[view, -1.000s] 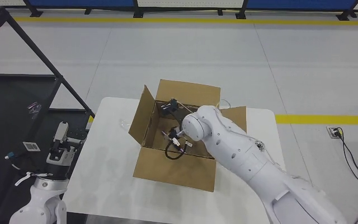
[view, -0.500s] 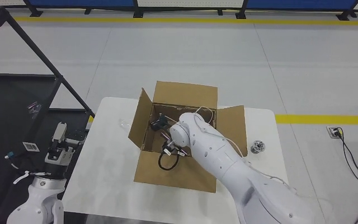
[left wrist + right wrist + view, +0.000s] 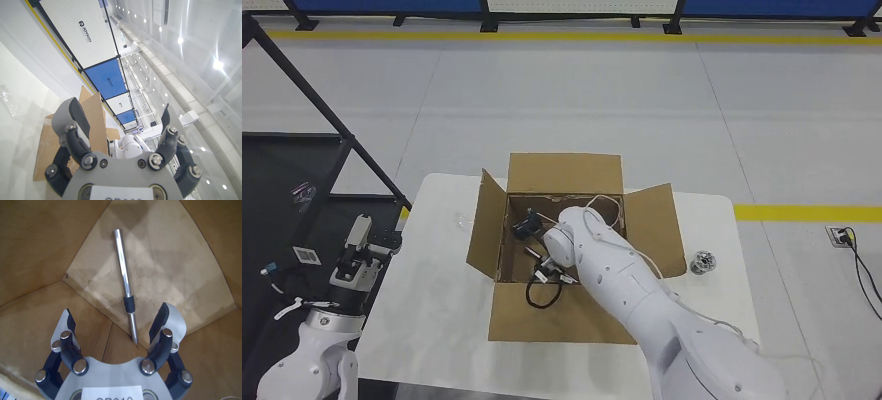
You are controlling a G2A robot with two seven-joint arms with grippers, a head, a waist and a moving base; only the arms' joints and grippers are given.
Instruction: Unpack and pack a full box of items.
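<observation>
An open cardboard box (image 3: 564, 172) stands in the middle of the white table (image 3: 432, 320). My right arm goes down into it from the right. Inside, my right gripper (image 3: 116, 310) is open and hangs just above the box floor (image 3: 170, 275). A silver metal rod (image 3: 122, 266) with a dark band lies on that floor, one end between the open fingers without touching them. My left gripper (image 3: 121, 105) is open and holds nothing, off the table's left edge (image 3: 367, 245), pointing upward past the box (image 3: 94, 121).
A shiny metal ball (image 3: 702, 262) rests on the table to the right of the box. A clear plastic wrapper (image 3: 462, 218) lies left of the box near the table's far edge. A black frame (image 3: 332, 130) stands at the left.
The right arm has swung left and gone deeper into the box. The box has turned and squared up on the table. The left gripper has shifted slightly.
</observation>
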